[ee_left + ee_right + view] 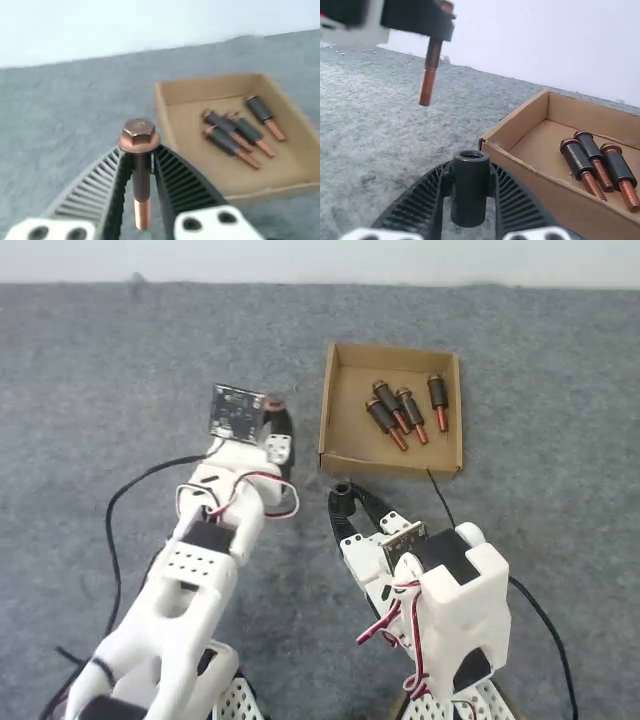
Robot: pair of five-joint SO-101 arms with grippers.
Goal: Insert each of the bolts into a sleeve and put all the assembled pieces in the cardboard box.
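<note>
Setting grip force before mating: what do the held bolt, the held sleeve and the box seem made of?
The bolt: probably metal, copper-coloured, slight sheen; hex head and threads show. The sleeve: smooth matte black tube, likely coated metal, though plastic is possible. The cardboard box: plain brown cardboard, matte, thin folded walls.

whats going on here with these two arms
The left gripper is shut on a copper bolt, holding it upright with the head on top. The right gripper is shut on a black sleeve, upright with its open end up. The bolt hangs off to one side of the sleeve, not yet inserted. Four assembled pieces already lie in the cardboard box.
</note>
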